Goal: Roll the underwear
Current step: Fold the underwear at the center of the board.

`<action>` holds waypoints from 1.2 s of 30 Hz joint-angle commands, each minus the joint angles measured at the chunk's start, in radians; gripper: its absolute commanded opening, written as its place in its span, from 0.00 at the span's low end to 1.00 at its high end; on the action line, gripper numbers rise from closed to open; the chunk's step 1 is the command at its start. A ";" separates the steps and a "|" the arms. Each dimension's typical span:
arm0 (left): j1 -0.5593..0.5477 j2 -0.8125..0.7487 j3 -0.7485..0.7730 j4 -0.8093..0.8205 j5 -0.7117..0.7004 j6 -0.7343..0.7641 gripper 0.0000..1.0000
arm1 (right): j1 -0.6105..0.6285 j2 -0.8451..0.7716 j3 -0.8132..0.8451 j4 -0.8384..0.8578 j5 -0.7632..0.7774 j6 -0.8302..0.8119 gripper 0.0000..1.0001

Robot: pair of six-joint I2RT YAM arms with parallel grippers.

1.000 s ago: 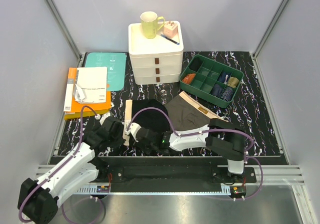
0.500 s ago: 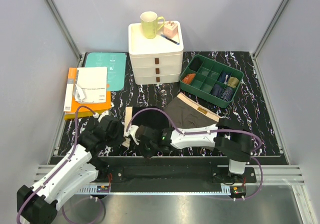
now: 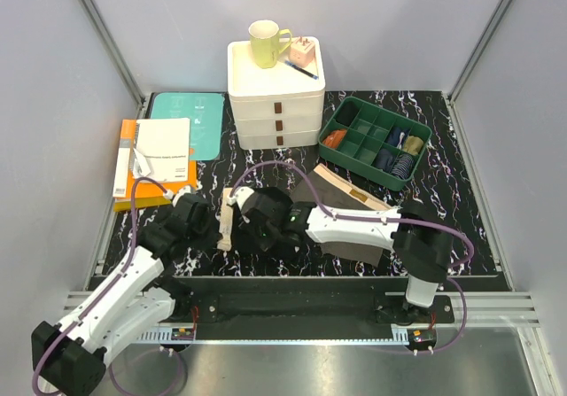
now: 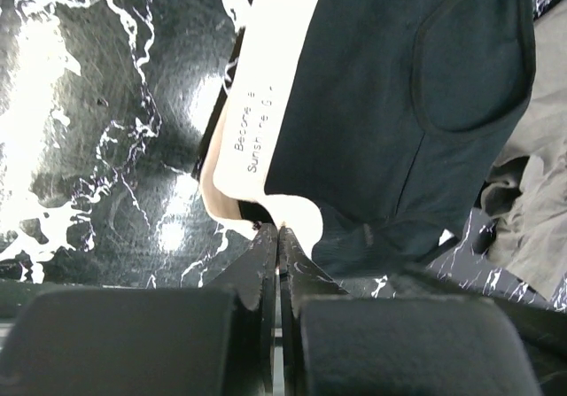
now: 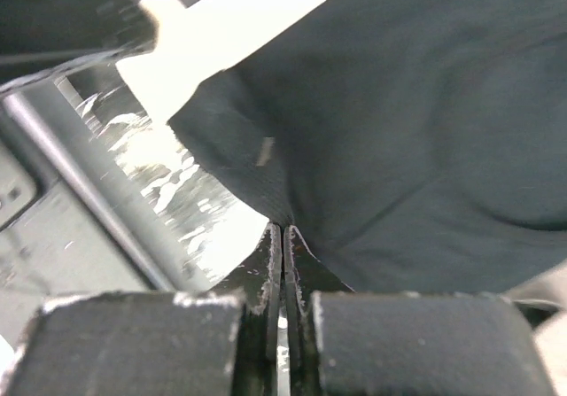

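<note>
At the far left of the counter [image 3: 447, 210], a stack of papers and an orange book [image 3: 156, 161] is seen, with a teal book [image 3: 186, 121] lying just behind it. Near the counter's front edge, the left end effector [image 4: 278, 236] is held low. Its fingers are pressed together, and the near edge of the beige waistband [image 4: 266, 104] is pinched between their tips. The waistband belongs to the black underwear [image 4: 399, 104], which is partly lifted off the counter in front of the drawer unit [image 3: 276, 104], between the two arms. Faint lettering is printed along the band but cannot be read with certainty.

Just to the right, the right end effector [image 5: 283, 236] is closed as well, and a fold of the black cloth is nipped at its fingertips. On top of the white drawer unit a yellow-green mug [image 3: 266, 43] is set. Further right, the olive-brown underwear [image 3: 326, 190] is laid beside the black pair and is partly covered by the right arm. At the back right, a green divided tray [image 3: 416, 132] holding small sock bundles is placed close behind the olive-brown pair.
</note>
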 commanded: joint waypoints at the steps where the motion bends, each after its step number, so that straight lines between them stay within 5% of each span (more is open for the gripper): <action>1: 0.030 0.035 0.057 0.075 -0.024 0.038 0.00 | -0.050 -0.023 0.074 -0.005 0.047 -0.028 0.00; 36: 0.320 0.592 0.327 0.371 0.268 0.270 0.01 | -0.304 0.275 0.445 -0.072 -0.130 -0.148 0.00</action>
